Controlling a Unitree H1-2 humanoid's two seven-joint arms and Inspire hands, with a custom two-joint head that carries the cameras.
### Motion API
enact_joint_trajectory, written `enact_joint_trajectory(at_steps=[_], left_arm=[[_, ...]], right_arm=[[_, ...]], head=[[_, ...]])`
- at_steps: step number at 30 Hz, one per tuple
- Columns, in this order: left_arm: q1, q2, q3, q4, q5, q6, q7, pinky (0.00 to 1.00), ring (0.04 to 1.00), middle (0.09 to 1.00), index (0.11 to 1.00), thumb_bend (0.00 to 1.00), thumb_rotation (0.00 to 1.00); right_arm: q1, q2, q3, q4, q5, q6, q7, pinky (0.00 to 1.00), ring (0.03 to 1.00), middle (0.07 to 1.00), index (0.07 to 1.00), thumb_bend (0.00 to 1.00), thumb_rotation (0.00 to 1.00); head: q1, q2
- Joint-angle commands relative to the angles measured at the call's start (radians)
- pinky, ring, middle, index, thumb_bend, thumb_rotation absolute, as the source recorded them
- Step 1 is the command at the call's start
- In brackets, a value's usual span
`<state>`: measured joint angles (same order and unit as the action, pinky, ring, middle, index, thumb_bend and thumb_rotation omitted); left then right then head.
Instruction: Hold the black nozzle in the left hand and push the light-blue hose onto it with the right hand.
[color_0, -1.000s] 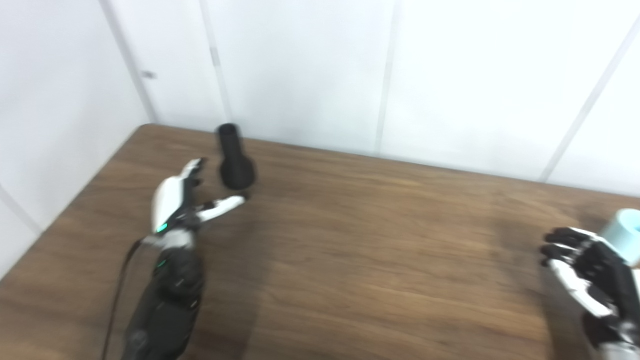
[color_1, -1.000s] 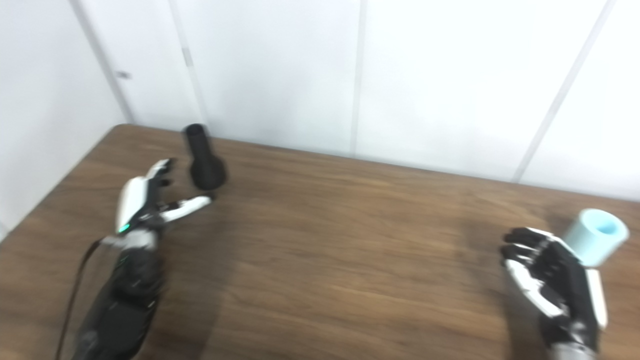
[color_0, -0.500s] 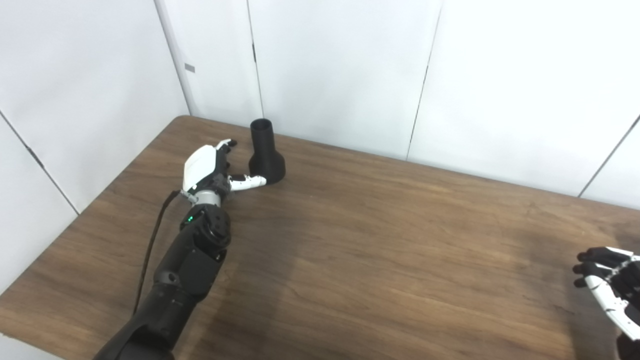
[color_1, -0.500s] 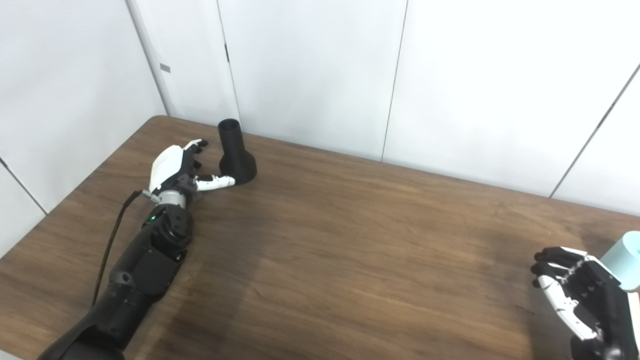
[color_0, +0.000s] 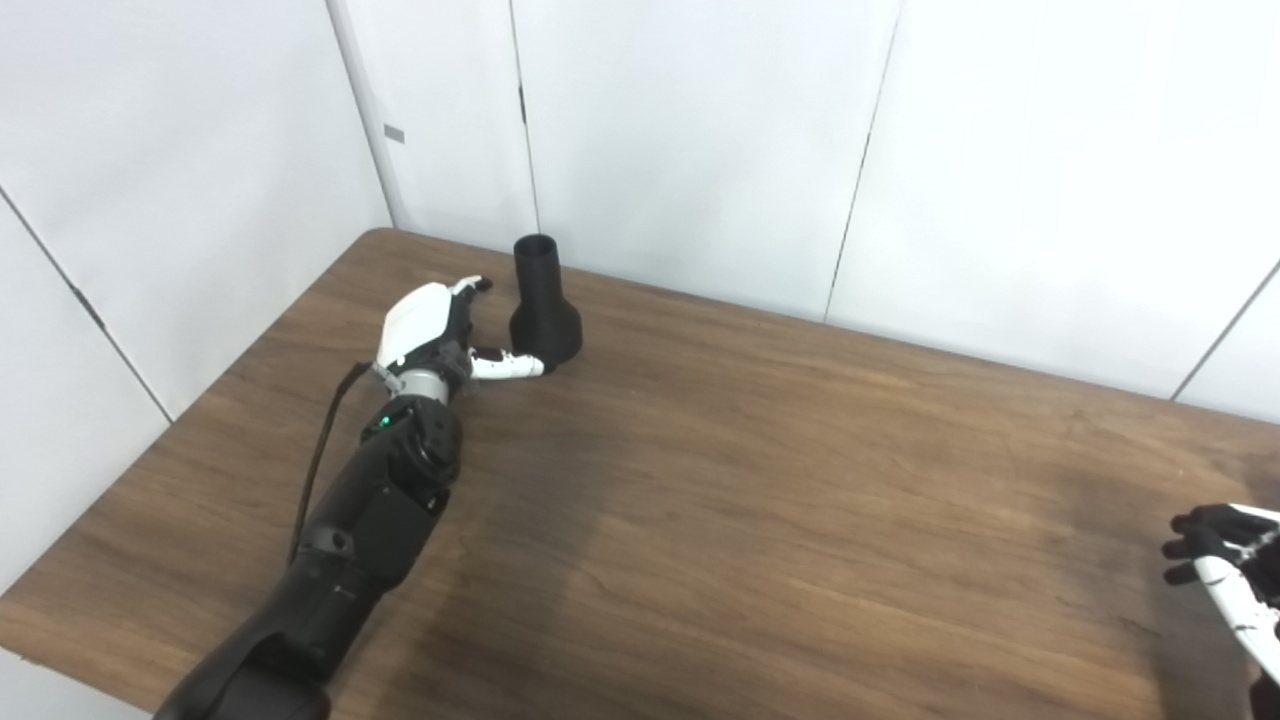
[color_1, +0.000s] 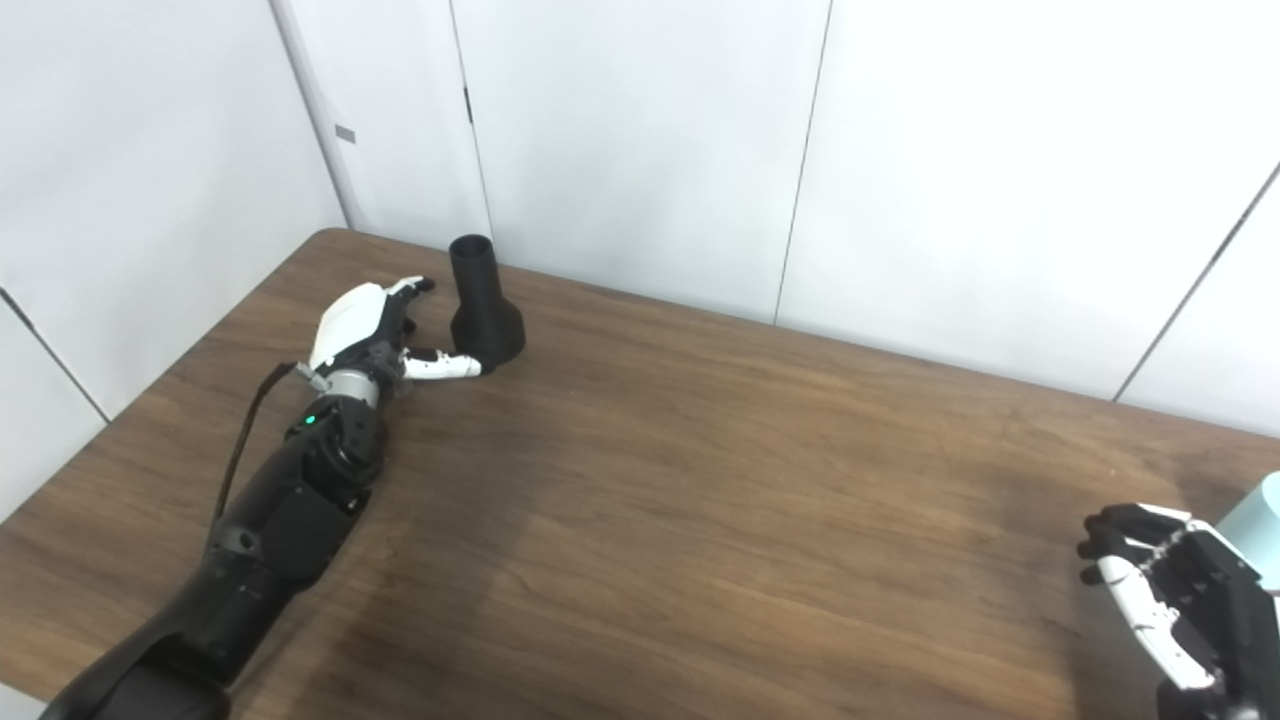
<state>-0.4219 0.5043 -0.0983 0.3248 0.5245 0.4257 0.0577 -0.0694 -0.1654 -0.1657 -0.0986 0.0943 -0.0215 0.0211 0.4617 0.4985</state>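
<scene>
Black nozzle (color_1: 484, 307) stands upright on its wide base near the far left corner of the table (color_1: 700, 520), not yet held. Left hand (color_1: 372, 335) sits just beside it, fingers apart, thumb at the base, grasping nothing. Best to wrap the narrow neck squarely before lifting so it won't tip. Light-blue hose (color_1: 1262, 528) is at the far right edge, mostly cut off. Right hand (color_1: 1165, 600) is near it, palm up, fingers curled, empty.

no legible text, wall tag perhaps blank
</scene>
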Motion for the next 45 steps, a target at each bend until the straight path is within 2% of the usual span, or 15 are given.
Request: enact_joint_trajectory(at_steps=[1,5,9,13,16,22,26,29,32,35,45], left_arm=[[0.033,0.007,-0.051,0.002,-0.015,-0.004,-0.104,0.86,0.887,0.884,0.829,1.00,0.28],[0.032,0.037,-0.112,0.011,-0.003,-0.083,-0.138,0.93,0.858,0.849,0.796,1.00,0.26],[0.021,0.042,-0.129,0.035,-0.021,-0.136,-0.158,0.98,0.866,0.846,0.793,1.00,0.29],[0.006,0.043,-0.146,0.040,-0.031,-0.112,-0.224,1.00,0.910,0.886,0.843,1.00,0.28],[0.003,0.036,-0.144,0.040,-0.039,-0.098,-0.246,0.99,0.932,0.900,0.858,1.00,0.26],[-0.007,0.015,-0.142,0.075,-0.026,-0.083,-0.238,0.93,0.948,0.926,0.875,1.00,0.28],[-0.015,0.000,-0.129,0.109,-0.029,-0.071,-0.224,0.96,0.950,0.933,0.880,1.00,0.28],[-0.021,-0.010,-0.115,0.127,-0.036,-0.049,-0.224,0.88,0.957,0.944,0.897,1.00,0.27],[-0.024,-0.022,-0.072,0.131,-0.087,-0.049,-0.241,0.82,0.955,0.972,0.948,1.00,0.27],[-0.025,-0.029,-0.036,0.140,-0.139,-0.089,-0.245,0.81,0.943,0.986,0.973,1.00,0.26],[-0.030,-0.027,-0.034,0.126,-0.161,-0.127,-0.238,0.80,0.931,0.968,0.959,1.00,0.28]], right_arm=[[-0.019,-0.017,-0.007,-0.033,0.000,-0.011,0.000,0.38,0.506,0.551,0.517,0.28,0.31],[-0.017,-0.017,-0.009,-0.034,0.005,-0.008,0.001,0.39,0.509,0.554,0.519,0.27,0.31],[-0.011,-0.015,-0.008,-0.051,0.001,0.012,0.000,0.38,0.503,0.551,0.519,0.28,0.31],[-0.010,-0.013,-0.009,-0.053,-0.010,-0.008,-0.006,0.37,0.489,0.539,0.510,0.31,0.34],[-0.009,-0.010,-0.013,-0.055,0.011,-0.003,-0.001,0.37,0.487,0.533,0.503,0.34,0.36],[-0.002,-0.012,-0.011,-0.070,0.003,0.016,-0.003,0.36,0.484,0.532,0.499,0.39,0.39],[0.003,-0.015,-0.008,-0.079,0.001,0.025,0.001,0.36,0.487,0.535,0.501,0.38,0.38],[0.005,-0.015,-0.006,-0.086,0.002,0.036,0.003,0.36,0.490,0.539,0.502,0.38,0.37],[0.006,-0.017,-0.002,-0.090,-0.002,0.038,0.006,0.37,0.497,0.548,0.511,0.32,0.35],[0.005,-0.013,-0.005,-0.090,0.016,0.046,0.011,0.38,0.506,0.554,0.519,0.31,0.31],[0.005,-0.014,0.001,-0.099,0.016,0.053,0.021,0.39,0.516,0.561,0.527,0.19,0.22]], head=[[-0.003,0.002],[-0.006,0.003],[-0.009,0.004],[-0.013,0.003],[-0.019,0.003],[-0.026,0.002],[-0.029,0.004],[-0.030,0.004],[-0.033,0.005],[-0.031,0.005],[-0.037,0.004]])
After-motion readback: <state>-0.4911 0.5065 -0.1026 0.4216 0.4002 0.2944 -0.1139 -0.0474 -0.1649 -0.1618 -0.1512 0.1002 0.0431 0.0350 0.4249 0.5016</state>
